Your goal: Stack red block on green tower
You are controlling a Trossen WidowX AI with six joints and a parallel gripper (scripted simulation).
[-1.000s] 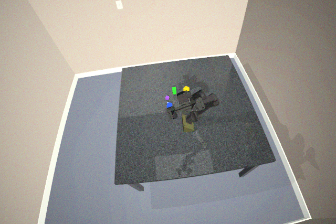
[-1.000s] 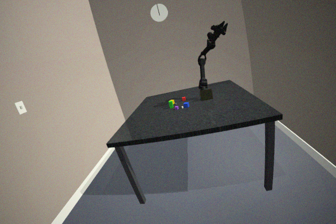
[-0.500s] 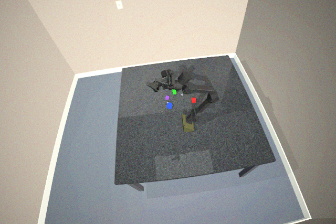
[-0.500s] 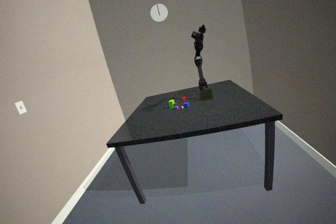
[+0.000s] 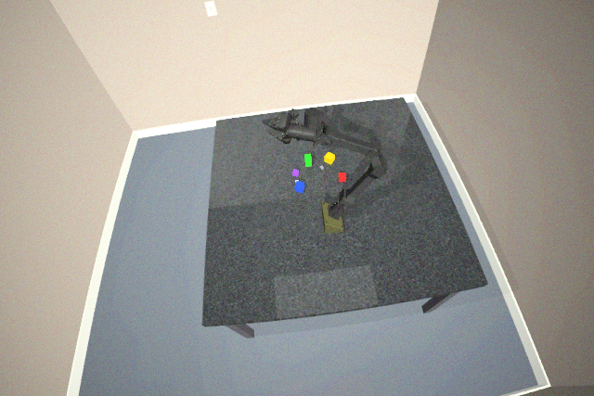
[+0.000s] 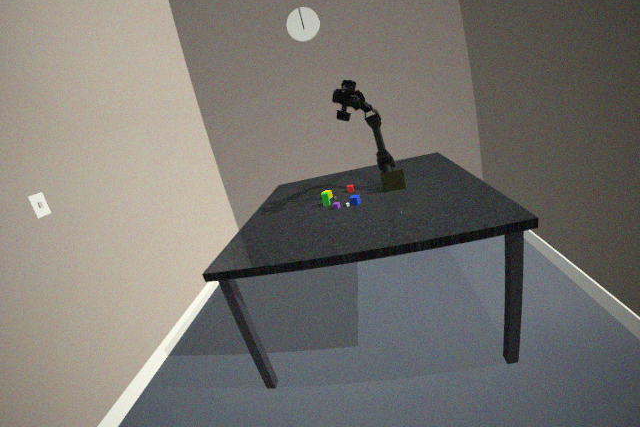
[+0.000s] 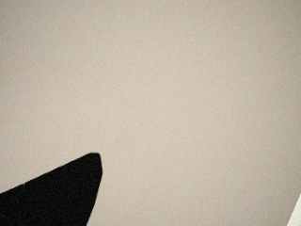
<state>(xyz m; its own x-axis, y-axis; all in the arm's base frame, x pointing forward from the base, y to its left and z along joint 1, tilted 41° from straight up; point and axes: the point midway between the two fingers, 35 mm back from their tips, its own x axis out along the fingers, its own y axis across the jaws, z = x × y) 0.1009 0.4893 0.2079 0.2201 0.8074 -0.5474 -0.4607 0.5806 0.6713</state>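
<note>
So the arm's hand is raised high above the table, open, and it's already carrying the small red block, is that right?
Not quite. The hand is raised high above the dark speckled table and open, but it carries nothing. The exterior view shows the small red block lying on the table, apart from the tall green tower.
</note>
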